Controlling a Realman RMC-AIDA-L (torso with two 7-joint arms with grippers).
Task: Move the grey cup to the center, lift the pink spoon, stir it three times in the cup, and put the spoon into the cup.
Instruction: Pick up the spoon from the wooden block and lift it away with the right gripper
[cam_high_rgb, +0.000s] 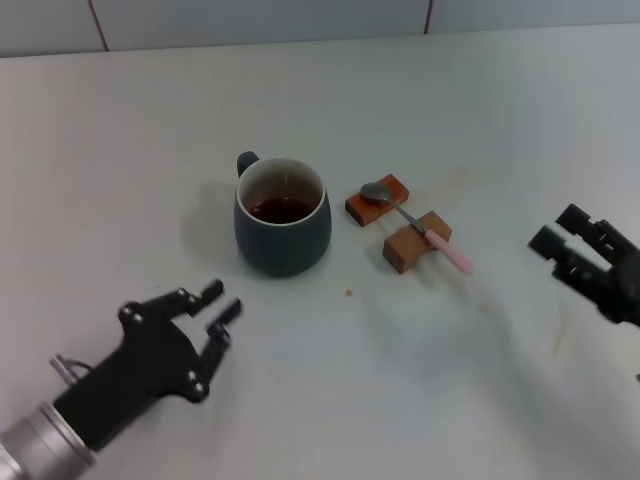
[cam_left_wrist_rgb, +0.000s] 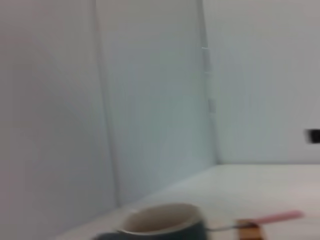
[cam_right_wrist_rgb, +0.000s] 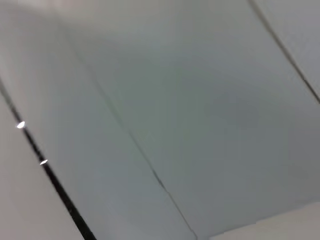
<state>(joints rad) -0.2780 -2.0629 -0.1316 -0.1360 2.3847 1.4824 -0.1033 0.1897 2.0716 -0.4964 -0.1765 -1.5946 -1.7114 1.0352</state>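
Observation:
The grey cup (cam_high_rgb: 283, 217) stands upright near the table's middle, handle toward the back left, brown liquid inside. It also shows in the left wrist view (cam_left_wrist_rgb: 160, 225). The pink spoon (cam_high_rgb: 420, 230) lies across two brown wooden blocks just right of the cup, silver bowl toward the cup, pink handle (cam_left_wrist_rgb: 277, 218) pointing to the front right. My left gripper (cam_high_rgb: 218, 303) is almost closed and empty, in front of the cup and to its left, apart from it. My right gripper (cam_high_rgb: 562, 232) is open and empty at the right edge, well right of the spoon.
Two brown wooden blocks (cam_high_rgb: 378, 199) (cam_high_rgb: 415, 241) carry the spoon. A small brown crumb (cam_high_rgb: 348, 293) lies on the white table (cam_high_rgb: 420, 380) in front of the cup. A white tiled wall (cam_high_rgb: 300, 15) runs along the back.

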